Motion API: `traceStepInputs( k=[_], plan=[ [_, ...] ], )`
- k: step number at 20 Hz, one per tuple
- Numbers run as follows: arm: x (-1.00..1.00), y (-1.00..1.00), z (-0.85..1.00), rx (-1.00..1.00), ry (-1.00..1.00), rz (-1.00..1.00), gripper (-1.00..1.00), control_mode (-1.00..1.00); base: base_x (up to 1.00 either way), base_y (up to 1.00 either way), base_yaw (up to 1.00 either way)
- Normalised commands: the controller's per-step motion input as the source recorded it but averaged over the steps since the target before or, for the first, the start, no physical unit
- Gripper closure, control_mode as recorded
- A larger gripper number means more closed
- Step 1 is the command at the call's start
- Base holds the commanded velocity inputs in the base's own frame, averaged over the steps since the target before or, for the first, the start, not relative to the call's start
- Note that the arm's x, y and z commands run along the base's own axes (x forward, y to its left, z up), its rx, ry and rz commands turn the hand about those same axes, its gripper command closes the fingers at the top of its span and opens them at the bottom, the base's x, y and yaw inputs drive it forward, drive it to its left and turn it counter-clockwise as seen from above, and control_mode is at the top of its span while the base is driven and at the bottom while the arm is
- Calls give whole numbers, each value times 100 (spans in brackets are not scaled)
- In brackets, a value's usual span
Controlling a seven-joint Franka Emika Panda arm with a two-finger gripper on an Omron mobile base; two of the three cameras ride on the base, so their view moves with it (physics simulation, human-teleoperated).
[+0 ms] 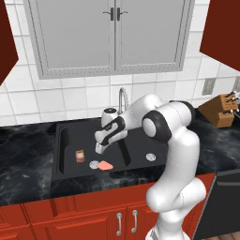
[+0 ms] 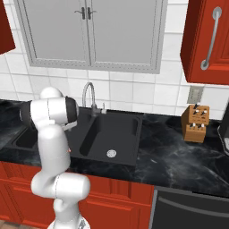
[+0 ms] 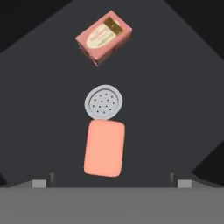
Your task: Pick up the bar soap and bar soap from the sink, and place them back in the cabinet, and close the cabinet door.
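From the left base view, the gripper (image 1: 100,149) hung over the left basin of the sink (image 1: 65,140), above the salmon bar soap (image 1: 106,165), which touched the drain disc (image 1: 94,164); the brown bar soap (image 1: 80,156) lay just left. In the right base view, the cabinet door (image 2: 207,42) stood at upper right. In the hand view, the fingertips (image 3: 40,183) stood wide apart, empty, with the salmon bar below and ahead of them.

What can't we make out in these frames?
- Left basin of the sink, right base view: blocked by the arm.
- Gripper, left base view: too small to tell whether the fingers are open.
- Print on the boxed bar soap, hand view: too blurred to read.
- Red cabinet door, right base view: cut off by the top and right edges.
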Motion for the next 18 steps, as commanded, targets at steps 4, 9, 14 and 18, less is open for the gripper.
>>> traceStepInputs(
  k=[4, 9, 14, 18],
  plan=[
    [4, 0, -8, 0, 0, 0, -100, -100, 0, 0, 0],
    [0, 1, -9, 0, 0, 0, -100, -100, 0, 0, 0],
    [0, 0, -4, 0, 0, 0, -100, -100, 0, 0, 0],
    [0, 0, -7, 0, 0, 0, -100, -100, 0, 0, 0]
  ],
)
